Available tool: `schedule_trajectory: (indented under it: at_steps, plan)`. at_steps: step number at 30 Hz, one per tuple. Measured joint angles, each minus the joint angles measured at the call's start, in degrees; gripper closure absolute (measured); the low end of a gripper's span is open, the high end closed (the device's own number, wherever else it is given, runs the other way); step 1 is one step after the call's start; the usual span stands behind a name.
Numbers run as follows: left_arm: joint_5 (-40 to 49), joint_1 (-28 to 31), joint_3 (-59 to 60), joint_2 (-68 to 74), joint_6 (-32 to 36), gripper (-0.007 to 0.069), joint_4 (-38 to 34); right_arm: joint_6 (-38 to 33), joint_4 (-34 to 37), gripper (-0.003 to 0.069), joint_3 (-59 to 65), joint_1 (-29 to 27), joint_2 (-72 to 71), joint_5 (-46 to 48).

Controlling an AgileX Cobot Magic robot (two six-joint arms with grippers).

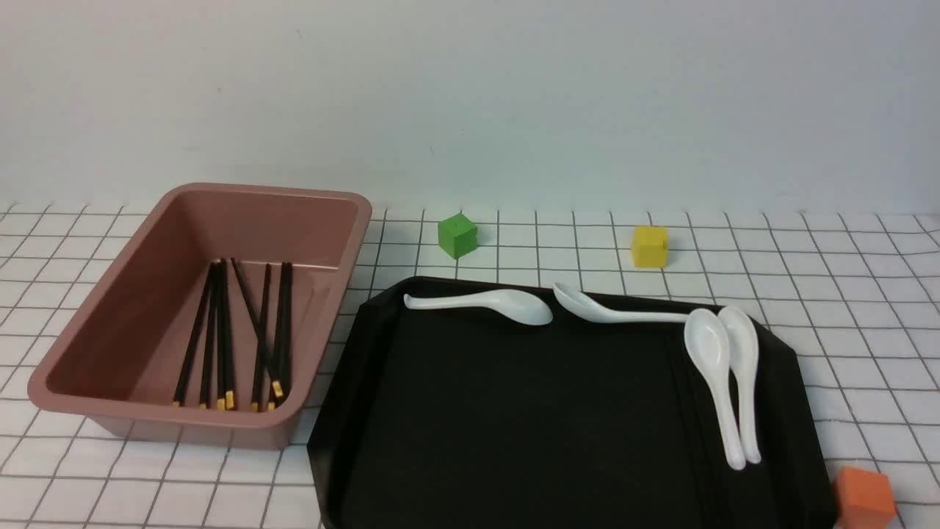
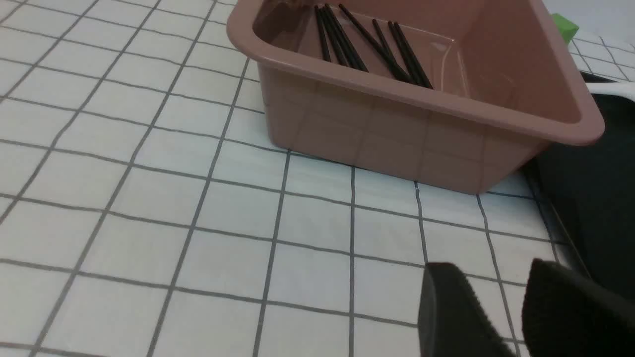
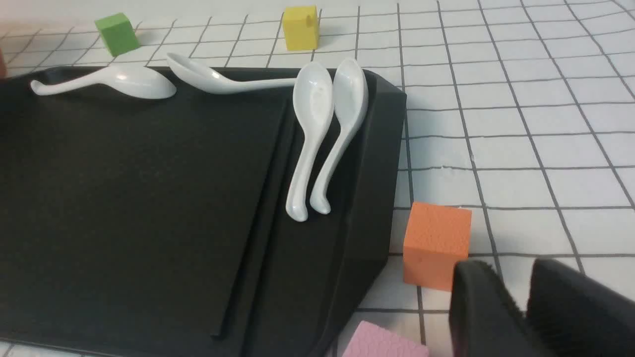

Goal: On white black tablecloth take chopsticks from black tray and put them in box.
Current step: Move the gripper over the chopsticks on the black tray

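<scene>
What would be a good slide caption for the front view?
Black chopsticks lie in the pink box, while four white spoons rest on the black tray.

- Left end effector (image 2: 490, 267): two matte fingers (image 2: 454, 307), dark grey to black, with blunt, rounded tips.
- Its fingers broaden away from the tips; one looks greyer, with faint streaks along it, the other nearly solid black.
- Right end effector (image 3: 507, 267): a matching dark pair, one finger (image 3: 483, 307) charcoal grey, the other blacker.
- Edges on both pairs look soft and slightly jagged through blur; finer surface detail is unclear.
</scene>
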Motion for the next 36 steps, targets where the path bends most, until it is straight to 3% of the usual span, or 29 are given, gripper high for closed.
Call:
schedule_trajectory:
  at_steps: [36]
  plan:
    - [0.0,0.0,0.0,0.0,0.0,0.0386,0.0,0.1,0.0,0.0438,0.0,0.0,0.0,0.1]
